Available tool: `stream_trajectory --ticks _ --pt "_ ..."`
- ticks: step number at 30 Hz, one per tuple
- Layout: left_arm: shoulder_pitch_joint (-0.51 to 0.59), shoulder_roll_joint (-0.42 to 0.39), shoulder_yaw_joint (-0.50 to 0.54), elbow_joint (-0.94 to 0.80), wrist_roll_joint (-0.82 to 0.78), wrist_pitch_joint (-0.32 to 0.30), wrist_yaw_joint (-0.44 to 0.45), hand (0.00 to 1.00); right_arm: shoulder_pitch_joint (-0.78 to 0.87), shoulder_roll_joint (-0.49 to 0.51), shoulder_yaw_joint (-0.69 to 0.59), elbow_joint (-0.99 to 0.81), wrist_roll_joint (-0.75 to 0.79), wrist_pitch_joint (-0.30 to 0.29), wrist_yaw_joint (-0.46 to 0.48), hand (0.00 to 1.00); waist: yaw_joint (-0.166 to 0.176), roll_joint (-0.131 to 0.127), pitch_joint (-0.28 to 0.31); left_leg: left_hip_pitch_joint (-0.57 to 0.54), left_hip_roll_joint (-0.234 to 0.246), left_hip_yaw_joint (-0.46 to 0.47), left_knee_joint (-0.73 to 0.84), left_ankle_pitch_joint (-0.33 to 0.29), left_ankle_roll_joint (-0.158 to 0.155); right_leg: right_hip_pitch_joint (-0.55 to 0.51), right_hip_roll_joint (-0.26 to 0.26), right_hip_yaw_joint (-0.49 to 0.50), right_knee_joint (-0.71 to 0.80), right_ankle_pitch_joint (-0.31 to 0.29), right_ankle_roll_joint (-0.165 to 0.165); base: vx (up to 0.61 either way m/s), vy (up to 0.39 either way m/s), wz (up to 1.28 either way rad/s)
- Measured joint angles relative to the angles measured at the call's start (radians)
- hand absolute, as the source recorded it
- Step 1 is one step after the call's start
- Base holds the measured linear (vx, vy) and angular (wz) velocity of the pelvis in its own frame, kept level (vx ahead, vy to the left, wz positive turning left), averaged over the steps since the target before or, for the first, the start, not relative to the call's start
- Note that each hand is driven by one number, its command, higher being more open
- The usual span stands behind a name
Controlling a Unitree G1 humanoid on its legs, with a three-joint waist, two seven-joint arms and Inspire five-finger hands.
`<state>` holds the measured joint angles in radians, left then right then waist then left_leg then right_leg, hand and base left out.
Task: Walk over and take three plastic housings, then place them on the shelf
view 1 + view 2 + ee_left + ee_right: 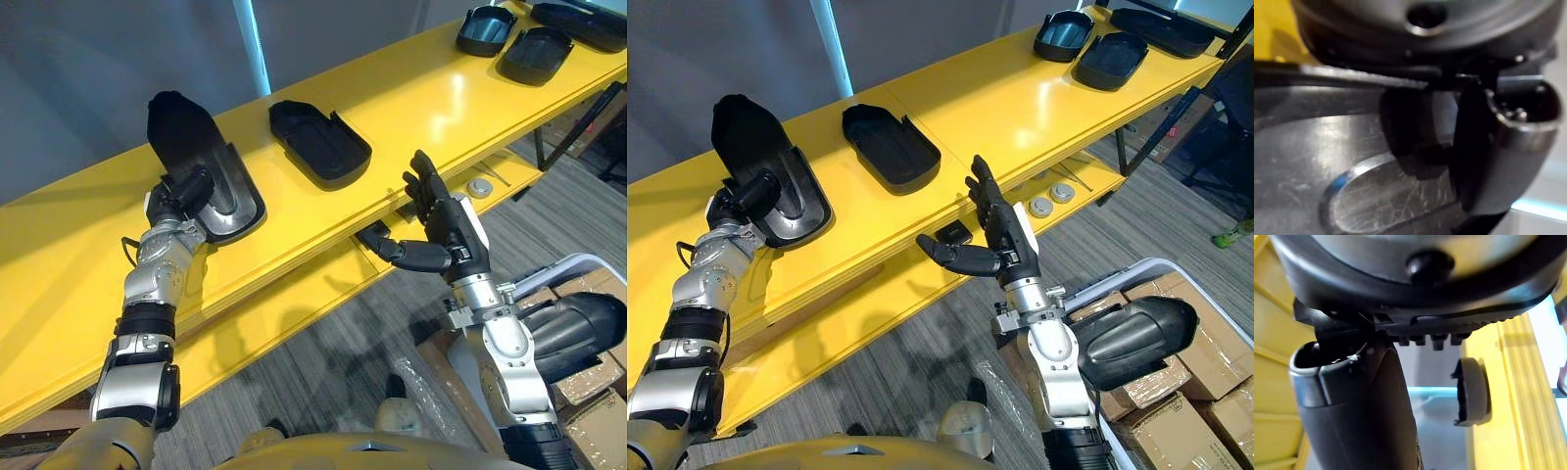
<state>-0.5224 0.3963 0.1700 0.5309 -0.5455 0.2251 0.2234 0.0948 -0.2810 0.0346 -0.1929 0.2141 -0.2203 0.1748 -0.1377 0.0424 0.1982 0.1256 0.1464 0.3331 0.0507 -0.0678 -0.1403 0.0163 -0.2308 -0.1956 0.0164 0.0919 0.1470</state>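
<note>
At the shelf's (431, 98) left end, the left hand (184, 191) pinches the near edge of the leftmost plastic housing (235, 191), which is tilted up over the yellow top board; a second housing (318, 142) lies flat just beside it. The right hand (446, 220) hovers before the shelf edge, fingers straight and spread, empty; three more housings (534, 54) sit at the far right end.

Both eye views look steeply down from the head onto the yellow shelf (441, 98), sharing nearly all of it. The wrist views face it from very close.
</note>
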Motion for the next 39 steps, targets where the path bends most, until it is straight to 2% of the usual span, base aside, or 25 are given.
stream_trajectory --ticks 9,15,24,33,39 --pt "-0.063 0.051 -0.006 0.089 0.084 0.023 -0.007 1.0 -0.008 -0.007 0.018 -0.015 0.014 0.025 -0.03 1.0 -0.007 0.022 0.037 -0.009 0.034 -0.005 0.019 0.0 -0.011 -0.005 0.03 0.005 0.016 -0.015 -0.021 -0.03 -0.03 -0.01" --pt "-0.076 0.075 -0.005 0.106 0.09 0.039 -0.001 1.0 -0.038 -0.022 0.05 -0.017 0.035 0.035 -0.034 1.0 -0.004 0.014 0.042 -0.009 0.039 -0.008 0.017 0.006 -0.014 -0.014 0.036 0.005 0.033 -0.017 -0.023 0.0 0.0 0.0" --pt "-0.096 0.078 0.01 0.14 0.09 0.036 0.1 1.0 -0.038 -0.022 0.077 -0.017 0.039 0.036 -0.065 1.0 -0.004 0.012 0.044 -0.009 0.039 -0.01 0.016 0.01 -0.014 -0.013 0.036 0.005 0.033 -0.016 -0.022 0.0 0.0 0.0" --pt "-0.095 0.079 -0.007 0.146 0.162 0.031 0.096 1.0 -0.038 -0.019 0.077 -0.017 0.042 0.035 -0.076 1.0 -0.005 0.007 0.043 0.004 0.039 -0.013 0.013 0.011 -0.014 0.001 0.036 0.002 0.031 -0.015 -0.021 0.0 0.0 0.0" --pt "-0.069 0.079 -0.016 0.11 0.091 -0.013 0.067 1.0 -0.038 0.011 0.101 -0.017 0.04 0.035 -0.078 1.0 -0.001 -0.001 0.041 0.025 0.037 -0.017 -0.04 0.042 -0.017 0.007 0.04 -0.01 0.029 -0.013 -0.019 -0.01 -0.009 0.05"
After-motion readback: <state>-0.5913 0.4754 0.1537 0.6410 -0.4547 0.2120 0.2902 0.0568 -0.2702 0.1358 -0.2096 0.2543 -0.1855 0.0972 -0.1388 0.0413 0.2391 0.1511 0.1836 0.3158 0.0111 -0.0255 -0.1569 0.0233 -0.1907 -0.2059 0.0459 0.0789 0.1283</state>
